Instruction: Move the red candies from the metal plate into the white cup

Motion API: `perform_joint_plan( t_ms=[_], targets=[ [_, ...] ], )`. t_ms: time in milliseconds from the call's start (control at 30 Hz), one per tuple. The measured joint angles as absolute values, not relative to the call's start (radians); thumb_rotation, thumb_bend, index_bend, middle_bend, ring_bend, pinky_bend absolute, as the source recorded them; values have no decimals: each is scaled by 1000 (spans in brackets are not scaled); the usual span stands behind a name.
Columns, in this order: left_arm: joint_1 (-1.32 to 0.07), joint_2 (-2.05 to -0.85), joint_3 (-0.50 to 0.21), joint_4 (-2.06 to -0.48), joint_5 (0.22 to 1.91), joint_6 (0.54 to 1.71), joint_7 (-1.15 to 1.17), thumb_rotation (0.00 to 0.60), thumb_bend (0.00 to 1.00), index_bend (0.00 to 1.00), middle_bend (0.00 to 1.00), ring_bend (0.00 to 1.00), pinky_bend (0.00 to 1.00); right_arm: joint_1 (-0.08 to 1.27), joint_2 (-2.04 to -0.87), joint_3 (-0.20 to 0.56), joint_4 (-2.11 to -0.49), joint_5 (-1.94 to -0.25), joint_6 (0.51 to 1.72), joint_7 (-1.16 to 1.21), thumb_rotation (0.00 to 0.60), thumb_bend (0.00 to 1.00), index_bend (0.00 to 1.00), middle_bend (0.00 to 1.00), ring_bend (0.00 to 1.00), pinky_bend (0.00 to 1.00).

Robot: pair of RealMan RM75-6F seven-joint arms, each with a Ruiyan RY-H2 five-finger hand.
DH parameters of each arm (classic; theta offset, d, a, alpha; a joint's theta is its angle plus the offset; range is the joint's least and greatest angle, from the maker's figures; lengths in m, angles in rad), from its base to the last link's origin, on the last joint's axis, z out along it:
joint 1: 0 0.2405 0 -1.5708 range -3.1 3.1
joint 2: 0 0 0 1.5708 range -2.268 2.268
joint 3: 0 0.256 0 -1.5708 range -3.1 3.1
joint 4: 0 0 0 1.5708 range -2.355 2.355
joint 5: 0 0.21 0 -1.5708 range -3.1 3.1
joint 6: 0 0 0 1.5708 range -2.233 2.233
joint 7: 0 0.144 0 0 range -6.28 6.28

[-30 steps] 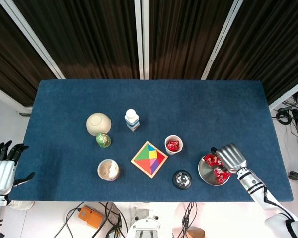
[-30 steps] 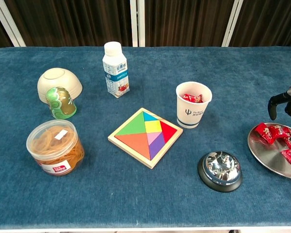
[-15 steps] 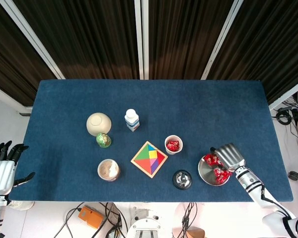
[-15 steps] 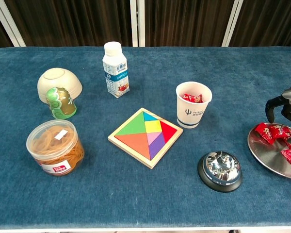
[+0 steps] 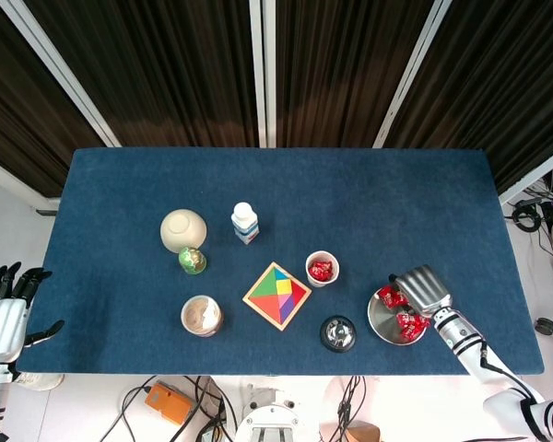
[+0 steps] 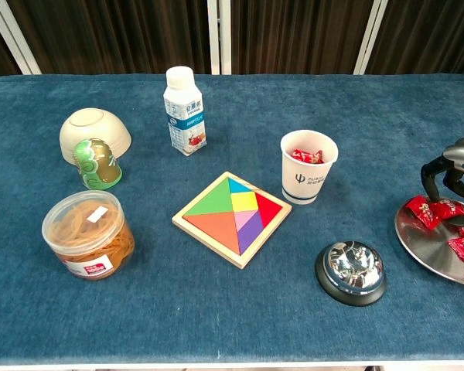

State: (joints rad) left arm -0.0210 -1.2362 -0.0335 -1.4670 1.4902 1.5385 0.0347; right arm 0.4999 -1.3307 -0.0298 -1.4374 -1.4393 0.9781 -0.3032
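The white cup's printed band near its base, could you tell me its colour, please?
Blue, on the white cup; clearest in the chest view.

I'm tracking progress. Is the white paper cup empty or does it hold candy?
Not empty: red wrapped candies show inside the white paper cup, which stands upright.

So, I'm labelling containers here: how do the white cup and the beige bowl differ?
The cup stands upright with its mouth up; the bowl lies upside down. The cup holds red candies; whether the bowl covers anything cannot be seen. The cup carries a printed logo; the bowl is plain. Both are light-coloured, round, and on the table.
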Motion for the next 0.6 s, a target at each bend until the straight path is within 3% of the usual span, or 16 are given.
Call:
perform_joint_plan(
  t_ms=[167, 433, 600],
  targets=[
    [-20, -1237, -33, -1465, 1490, 1539, 33, 600, 19, 210, 174, 0, 0, 500, -1333, -28, -1437, -1440, 978, -304, 600, 524, 640, 864, 1000, 1000],
    [-21, -1238, -34, -1463, 1489, 1537, 31, 600, 19, 210, 174, 0, 0, 497, -1308, -20, -1481, -1466, 1019, -297, 600, 527, 648, 864, 1000, 1000],
    [-26, -1238, -37, -1464, 1493, 1535, 32, 600, 19, 210, 174, 0, 0, 513, -1268, 23, -1570, -1504, 1067, -260, 600, 527, 649, 864, 1000, 1000]
  ],
)
